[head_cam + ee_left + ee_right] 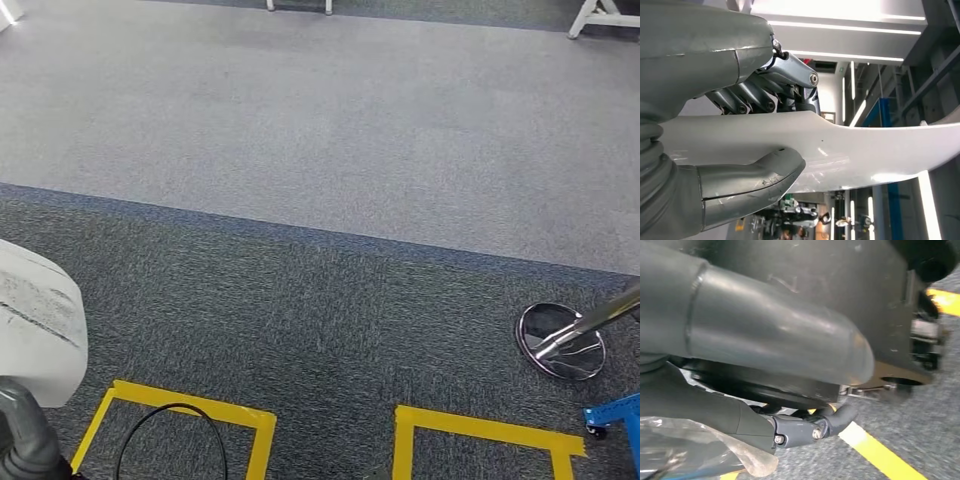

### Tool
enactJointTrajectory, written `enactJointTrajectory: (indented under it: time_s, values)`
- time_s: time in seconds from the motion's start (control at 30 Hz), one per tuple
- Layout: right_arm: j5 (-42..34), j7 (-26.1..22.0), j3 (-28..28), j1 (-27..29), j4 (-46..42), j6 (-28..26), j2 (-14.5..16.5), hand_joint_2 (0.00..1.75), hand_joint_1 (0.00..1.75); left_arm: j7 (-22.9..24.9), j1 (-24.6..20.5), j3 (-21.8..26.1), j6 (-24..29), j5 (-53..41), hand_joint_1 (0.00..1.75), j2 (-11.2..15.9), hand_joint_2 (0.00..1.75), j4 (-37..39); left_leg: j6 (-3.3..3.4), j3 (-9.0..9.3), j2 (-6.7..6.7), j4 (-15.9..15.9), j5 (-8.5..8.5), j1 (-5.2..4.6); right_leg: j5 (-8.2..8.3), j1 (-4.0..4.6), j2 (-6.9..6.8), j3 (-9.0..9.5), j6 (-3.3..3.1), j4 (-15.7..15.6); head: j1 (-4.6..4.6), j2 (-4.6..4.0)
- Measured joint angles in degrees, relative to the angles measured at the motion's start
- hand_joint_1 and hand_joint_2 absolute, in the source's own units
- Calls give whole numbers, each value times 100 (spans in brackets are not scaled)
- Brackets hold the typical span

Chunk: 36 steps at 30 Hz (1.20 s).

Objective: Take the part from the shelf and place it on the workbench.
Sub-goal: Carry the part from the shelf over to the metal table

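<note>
My left hand is squeezing the white part, thumb on one side, fingers on the other. I should keep squeezing while walking to the desk. My right hand looks curled up with nothing in it.

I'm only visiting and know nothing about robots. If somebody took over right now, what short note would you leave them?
Left hand grips the white part, thumb on one face and fingers on the other; the part also shows at the head view's left edge.
Right hand hangs low over the carpet; whether it holds anything is unclear.
Done: part picked up.
Left: reach the workbench and set it down. Ahead lies carpet with yellow tape squares.
</note>
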Motion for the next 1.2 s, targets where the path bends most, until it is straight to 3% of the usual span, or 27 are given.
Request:
enactJointTrajectory:
  time_s: [0.03, 0.07, 0.13, 0.2, 0.27, 0.3, 0.37, 0.43, 0.47, 0.53, 0.57, 0.63, 0.7, 0.73, 0.77, 0.8, 0.87, 0.93, 1.0, 1.07, 1.13, 1.2]
  values:
    - [5, 10, 0, -2, -1, 7, 5, 0, 0, 0, 17, 30, -17, -11, 175, -8, 175, -1, -41, -15, -71, -11, 14, 17, 6, 6, -67, 25, -20, -15, -1, 0]
    - [8, 18, -1, -5, -3, 13, 11, 0, 0, 0, 34, 59, -31, -20, 175, -15, 175, -3, -75, -26, -58, 4, 4, 23, 19, 6, -141, 44, -49, -42, -2, -1]
    - [11, 17, 0, -8, -7, 31, 25, 0, 0, 0, 46, 109, -45, -28, 175, -25, 175, -10, -134, -145, 222, 280, -175, 10, 36, -2, -317, 90, -111, -97, -24, -1]
    - [13, 14, -1, 2, -9, 48, 29, 0, 0, 0, 48, 128, -50, -32, 175, -28, 175, -13, -190, -465, 572, 976, -532, 15, 19, 11, -508, 117, -147, -110, -42, -1]
    - [17, 7, -2, 10, -9, 54, 30, 0, 0, 0, 65, 143, -53, -41, 175, -30, 175, -13, -232, -733, 660, 1533, -711, 45, -8, 19, -703, 131, -154, -108, -43, -1]
    - [23, 0, -2, 10, -9, 54, 30, 0, 0, 0, 72, 154, -56, -46, 175, -31, 175, -13, -245, -734, 676, 1537, -645, 57, -22, 20, -789, 142, -149, -107, -43, -1]
    - [46, -13, -2, 8, -10, 53, 30, 0, 0, 0, 79, 176, -63, -49, 175, -32, 175, -13, -248, -423, 807, 928, -272, 67, -59, 23, -937, 191, -128, -107, -44, -1]
    - [66, -22, -2, 8, -11, 50, 30, 0, 0, 0, 74, 185, -67, -50, 175, -34, 175, -13, -200, -75, 1064, 236, -29, 27, -109, 58, -1057, 237, -78, -101, -45, 0]
    - [73, -25, -2, 8, -11, 48, 30, 0, 0, 0, 75, 191, -69, -51, 175, -37, 175, -13, -160, 4, 1144, 65, -2, 7, -130, 76, -1109, 257, -50, -100, -39, 0]
    - [85, -28, -2, 3, -14, 38, 30, 0, 0, 0, 92, 209, -73, -56, 175, -44, 175, -13, -74, -1, 1081, 17, -25, -13, -157, 91, -1218, 297, 4, -115, -30, 0]
    - [92, -28, -3, 1, -19, 31, 30, 0, 0, 0, 105, 219, -72, -59, 175, -49, 175, -14, -38, 4, 1016, -1, -18, -5, -183, 81, -1229, 311, 37, -112, -27, -1]
    - [103, -39, -3, -7, -27, 23, 30, 0, 0, 0, 113, 232, -69, -65, 175, -66, 175, -21, 38, 23, 888, -38, 4, 24, -363, 63, -1001, 213, 93, 133, -7, -1]
    - [110, -52, -2, -10, -29, 28, 31, 0, 0, 0, 110, 239, -67, -68, 175, -83, 175, -26, 90, 30, 759, -48, 11, 35, -712, 51, -661, -144, 110, 854, 28, -1]
    - [114, -54, -2, -8, -28, 33, 32, 0, 0, 0, 111, 242, -67, -68, 175, -87, 175, -26, 101, 28, 684, -47, 9, 31, -856, 49, -582, -360, 110, 1257, 38, -1]
    - [116, -54, -2, -6, -28, 37, 32, 0, 0, 0, 113, 245, -67, -69, 175, -88, 175, -26, 105, 32, 604, -45, 7, 26, -909, 49, -550, -528, 107, 1534, 40, -1]
    - [121, -54, -2, -5, -28, 42, 32, 0, 0, 0, 113, 248, -66, -69, 175, -88, 175, -26, 106, 38, 519, -43, 6, 23, -841, 49, -537, -602, 99, 1599, 40, -1]
    - [134, -54, -2, -8, -28, 48, 32, 0, 0, 0, 114, 253, -65, -69, 175, -88, 175, -26, 101, 58, 341, -38, 3, 23, -405, 43, -461, -428, 72, 1059, 41, -1]
    - [146, -57, -1, -11, -27, 50, 31, 0, 0, 0, 112, 260, -64, -71, 175, -89, 175, -26, 70, 59, 179, -19, -6, 19, -60, 19, -202, -113, 47, 290, 38, -1]
    - [150, -62, -1, -12, -25, 53, 31, 0, 0, 0, 112, 266, -64, -82, 175, -90, 175, -26, 1, 28, 46, -7, 1, 28, -11, 15, -53, 44, 31, -18, 34, -1]
    - [138, -74, -2, -16, -25, 53, 39, 0, 0, 0, 115, 269, -57, -95, 175, -91, 175, -26, -71, 0, -65, -13, 19, 52, 4, 16, -161, 91, -8, -56, 36, -1]
    - [125, -87, -2, -27, -28, 50, 52, 0, 0, 0, 107, 270, -42, -98, 175, -90, 175, -26, -126, -78, 116, 150, -89, 38, 26, -2, -308, 128, -66, -104, 10, -1]
    - [121, -90, -3, -22, -30, 50, 60, 0, 0, 0, 86, 270, -32, -93, 175, -89, 175, -25, -174, -337, 484, 715, -392, 26, 21, 2, -483, 158, -110, -129, -33, -1]
